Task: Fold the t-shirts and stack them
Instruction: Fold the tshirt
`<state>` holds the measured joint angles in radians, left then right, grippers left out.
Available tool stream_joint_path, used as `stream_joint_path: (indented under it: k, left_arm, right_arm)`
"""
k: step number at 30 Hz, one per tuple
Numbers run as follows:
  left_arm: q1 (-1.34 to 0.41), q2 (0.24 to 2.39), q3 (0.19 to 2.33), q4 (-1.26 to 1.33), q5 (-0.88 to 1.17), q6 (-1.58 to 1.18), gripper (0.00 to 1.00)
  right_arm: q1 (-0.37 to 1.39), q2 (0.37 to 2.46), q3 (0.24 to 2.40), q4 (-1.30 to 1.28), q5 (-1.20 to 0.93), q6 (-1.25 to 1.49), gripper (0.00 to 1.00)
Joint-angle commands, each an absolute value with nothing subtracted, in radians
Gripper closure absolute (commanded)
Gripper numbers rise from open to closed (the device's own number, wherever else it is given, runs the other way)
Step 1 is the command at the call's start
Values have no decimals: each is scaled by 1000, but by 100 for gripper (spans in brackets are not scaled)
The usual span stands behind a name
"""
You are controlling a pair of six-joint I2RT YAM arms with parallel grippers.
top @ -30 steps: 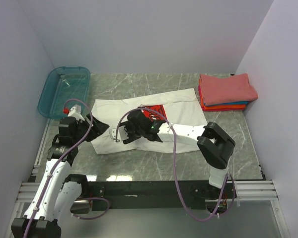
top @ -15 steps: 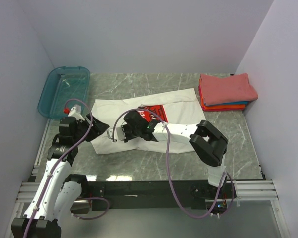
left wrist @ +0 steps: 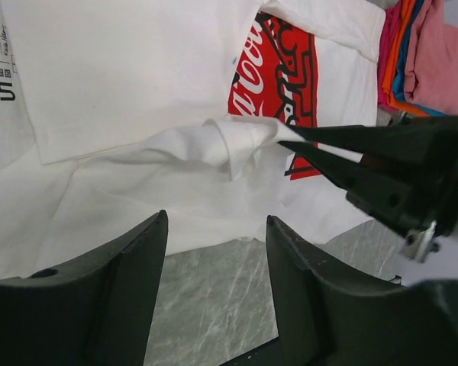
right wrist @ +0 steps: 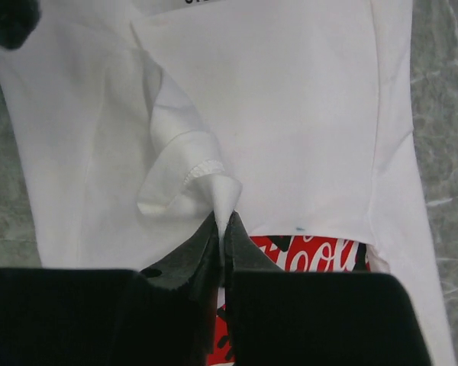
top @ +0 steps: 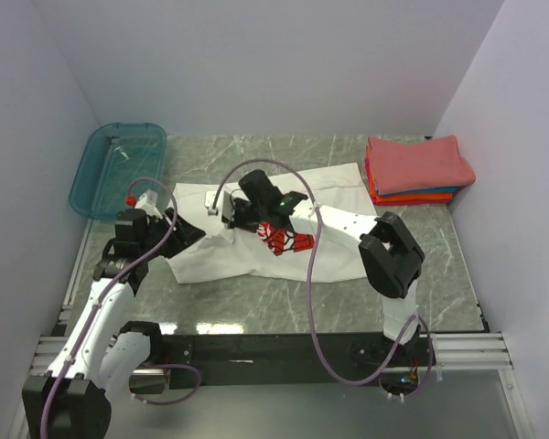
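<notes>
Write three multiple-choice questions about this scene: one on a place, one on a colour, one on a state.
1. Where on the table is the stack of folded tees? A) far left B) far right C) middle
2. What colour is the chest print on the white tee? A) red B) green C) yellow
3. The right gripper is: A) open in the air B) holding a folded tee C) shut on the white tee
Key: 1 B, it lies by the far right corner. 2 A, a red block with white lettering. 3 C, pinching a fold.
</notes>
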<state>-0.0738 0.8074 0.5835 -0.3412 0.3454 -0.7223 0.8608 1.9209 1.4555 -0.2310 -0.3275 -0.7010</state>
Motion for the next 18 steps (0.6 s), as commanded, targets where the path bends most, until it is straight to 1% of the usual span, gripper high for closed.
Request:
stream_joint_path:
  k: [1, 3, 4, 5, 7, 8, 11, 14, 16, 18]
  left_arm:
    - [-75, 850, 586, -253, 400, -723, 41]
    - [-77, 888, 589, -242, 405, -719, 41]
    - [-78, 900, 589, -236, 405, -716, 41]
    - [-80, 910, 592, -227, 403, -715, 41]
    - [-84, 936, 595, -218, 402, -713, 41]
    - [-87, 943, 595, -210, 399, -713, 41]
    - [-94, 968, 594, -206, 391, -706, 43]
    - [-98, 1000, 591, -209, 377, -700, 49]
    - [-106, 1037, 594, -210, 361, -689, 52]
    - [-118, 1084, 601, -212, 348, -680, 52]
  right_arm:
    - [822, 1966, 1555, -293, -412, -528, 92]
    - [804, 2008, 1594, -322, -433, -487, 87]
    - [787, 2023, 1614, -343, -436, -433, 82]
    - [779, 2040, 1656, -356, -445, -407, 72]
    - [753, 2086, 1716, -389, -454, -324, 67]
    - [746, 2111, 1732, -393, -451, -293, 61]
    - [712, 2135, 1775, -403, -456, -204, 59]
    - [687, 2119, 1779, -410, -497, -193, 60]
    - [678, 2102, 1776, -448, -558, -265, 59]
    - [666, 2079, 1776, -509, -612, -355, 59]
